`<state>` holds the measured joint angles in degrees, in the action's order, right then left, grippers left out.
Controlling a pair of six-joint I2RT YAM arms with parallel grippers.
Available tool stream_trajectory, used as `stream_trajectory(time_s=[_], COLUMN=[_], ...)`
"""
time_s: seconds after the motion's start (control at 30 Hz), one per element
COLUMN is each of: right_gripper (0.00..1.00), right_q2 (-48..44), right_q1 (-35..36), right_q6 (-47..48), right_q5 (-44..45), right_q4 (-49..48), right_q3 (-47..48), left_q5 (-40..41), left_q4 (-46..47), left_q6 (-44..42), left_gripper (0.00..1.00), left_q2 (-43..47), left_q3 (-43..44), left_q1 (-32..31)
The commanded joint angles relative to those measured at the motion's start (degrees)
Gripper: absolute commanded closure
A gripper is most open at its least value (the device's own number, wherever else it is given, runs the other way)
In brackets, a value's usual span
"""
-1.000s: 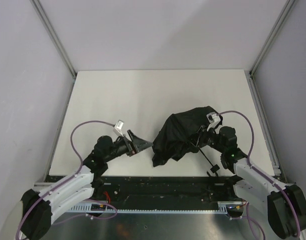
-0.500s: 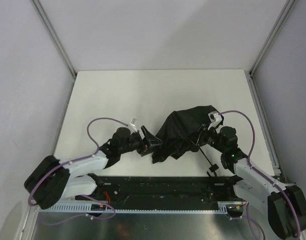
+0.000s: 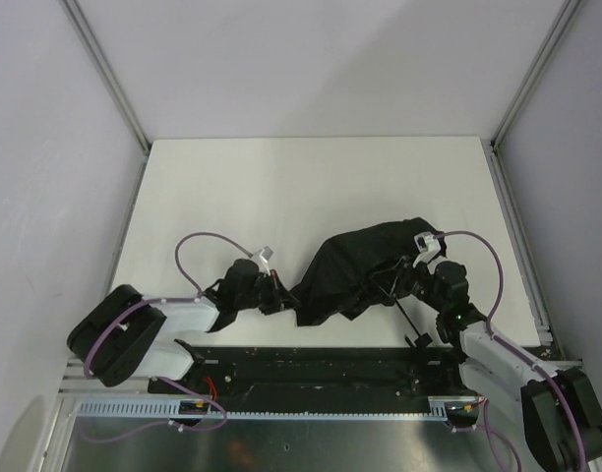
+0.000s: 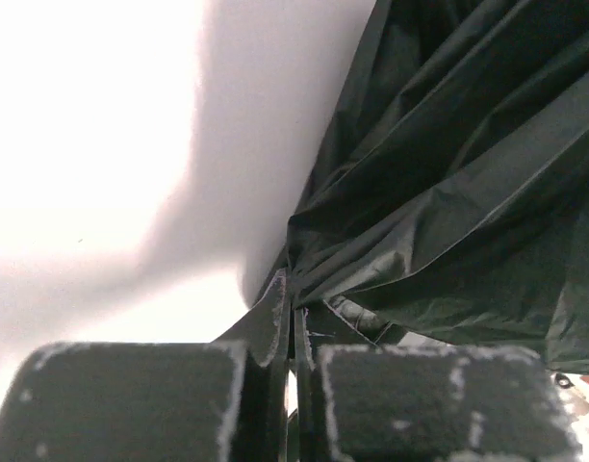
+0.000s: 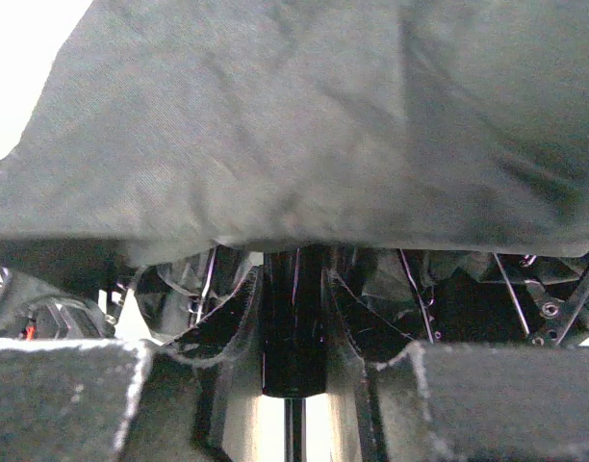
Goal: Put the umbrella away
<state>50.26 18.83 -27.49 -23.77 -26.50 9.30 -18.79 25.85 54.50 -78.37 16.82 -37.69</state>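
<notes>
The compact black fabric umbrella (image 3: 365,264) is seen lying half-collapsed on the white bench (image 3: 281,187), near the front edge and right of centre, with its canopy slumped in loose folds. The jaws of the left arm (image 3: 185,313) are pinched shut on a thin fold of cloth (image 4: 278,310) at the canopy's left hem. The jaws of the right arm (image 3: 493,349) are closed narrowly around the thin dark metal shaft (image 5: 293,318) beneath the fabric. The step in hand is judged to be the gathering of the canopy toward the shaft. For this to be done well, the shaft should be steadied on the right side, and the pinched hem drawn slowly inward, so that the ribs are folded rather than bent. Only a sliver of cloth is held, so a sudden pull could let it slip free.
</notes>
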Motion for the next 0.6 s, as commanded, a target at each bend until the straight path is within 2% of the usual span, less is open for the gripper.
stream_trajectory(time_s=[0.0,0.07,0.2,0.23,0.33,0.4,0.47,0.57], right_gripper=[1.0,1.0,1.0,1.0,1.0,1.0,1.0,1.0], right_q2=[-2.4,-2.7,-2.7,-2.8,-2.9,-2.7,-2.6,-2.7], right_q1=[-1.0,-1.0,-0.9,-0.8,-0.3,0.1,0.4,0.8], right_q6=[-0.4,-0.2,-0.2,-0.2,-0.1,0.2,0.5,0.1], right_q5=[2.6,2.6,2.3,2.2,2.3,2.6,2.5,2.6], right_q4=[-3.4,-3.1,-2.6,-2.6,-2.6,-2.3,-2.1,-2.3], right_q3=[-2.3,-2.5,-1.6,-1.5,-1.0,-0.6,-0.2,0.2], left_q5=[-1.4,-2.3,-2.9,-3.2,-3.4,-4.8,-7.1,-8.4], left_q4=[-6.4,-9.8,-14.2,-15.2,-17.8,-18.1,-17.3,-14.6], left_q6=[-9.5,-11.7,-13.0,-13.3,-13.6,-13.3,-12.7,-12.6], left_gripper=[0.97,0.84,0.48,0.43,0.38,0.37,0.37,0.38], left_q2=[6.9,11.2,22.5,25.6,32.9,34.3,32.7,25.6], left_q3=[-1.2,0.1,1.8,2.5,6.2,9.5,13.4,19.2], left_q1=[1.6,1.8,2.1,2.3,2.5,2.5,2.1,-0.5])
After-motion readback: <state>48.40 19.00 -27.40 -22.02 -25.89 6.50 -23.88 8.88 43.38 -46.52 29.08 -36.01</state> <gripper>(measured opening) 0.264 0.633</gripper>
